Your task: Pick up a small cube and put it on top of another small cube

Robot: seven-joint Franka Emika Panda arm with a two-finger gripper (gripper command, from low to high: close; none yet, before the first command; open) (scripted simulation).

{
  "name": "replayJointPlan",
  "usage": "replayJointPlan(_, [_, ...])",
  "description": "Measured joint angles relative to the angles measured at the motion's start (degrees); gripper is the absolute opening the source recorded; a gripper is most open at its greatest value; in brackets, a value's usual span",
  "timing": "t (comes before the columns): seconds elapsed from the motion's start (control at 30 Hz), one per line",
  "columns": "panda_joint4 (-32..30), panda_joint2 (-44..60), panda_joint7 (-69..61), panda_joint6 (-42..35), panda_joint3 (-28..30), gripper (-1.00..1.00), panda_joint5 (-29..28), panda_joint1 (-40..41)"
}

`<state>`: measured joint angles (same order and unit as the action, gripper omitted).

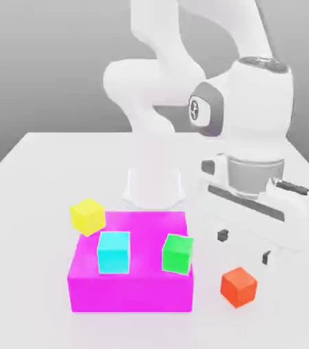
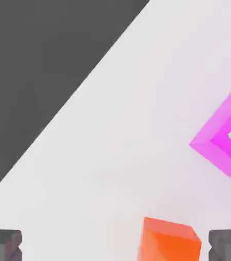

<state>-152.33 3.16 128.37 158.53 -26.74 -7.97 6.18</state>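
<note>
Orange-red cube (image 1: pixel 239 286) sits untouched on the table (image 1: pixel 41 177), just beside the magenta block (image 1: pixel 129 290) — the hand (image 1: pixel 244 247) hovers above it, fingers spread, gripping nothing. Grasping and stacking are both left — nothing done yet.

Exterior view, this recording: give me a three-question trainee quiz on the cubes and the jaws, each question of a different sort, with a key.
1. True or false: the orange-red cube sits on top of the magenta block.
2. Which cube overhangs the block's far corner at the exterior view's left? A) yellow cube B) cyan cube C) green cube
3. Fill in: the gripper hovers above the orange-red cube with its jaws ____.

Key: 1 false, it rests on the table, apart from the block on the exterior view's right; 2 A; 3 open.
</note>
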Motion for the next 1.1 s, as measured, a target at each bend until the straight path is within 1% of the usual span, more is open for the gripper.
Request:
replayJointPlan(0.07, [-1.2,3.2,5.7,1.6,0.8,0.0,-1.5,-1.7])
replayJointPlan(0.1, [-1.2,5.0,8.1,2.8,2.0,0.0,-3.3,-2.7])
replayJointPlan(0.17, [-0.6,9.1,12.3,5.5,5.5,0.0,-7.7,-5.4])
replayJointPlan(0.27, [0.9,15.2,17.3,10.0,12.6,0.0,-13.9,-11.1])
replayJointPlan(0.3, [1.3,16.7,18.3,11.2,14.5,-1.0,-15.2,-12.8])
replayJointPlan(0.47, [1.3,16.7,18.3,11.4,14.5,-1.0,-15.2,-12.8])
replayJointPlan(0.5, [1.5,17.5,18.8,12.0,15.5,-1.0,-15.9,-13.6])
replayJointPlan(0.57, [0.9,15.5,17.3,10.5,13.4,-1.0,-13.8,-11.9])
replayJointPlan(0.67, [-0.5,9.8,12.1,6.5,8.5,-1.0,-7.0,-8.5])
replayJointPlan(0.73, [-1.5,6.0,8.3,3.7,6.4,-1.0,-2.1,-7.0])
replayJointPlan(0.93, [-1.6,0.1,-7.1,-2.1,5.3,-1.0,7.5,-3.2])
replayJointPlan(1.1, [-1.2,-4.9,-19.3,-7.3,6.5,-1.0,13.0,-2.3])
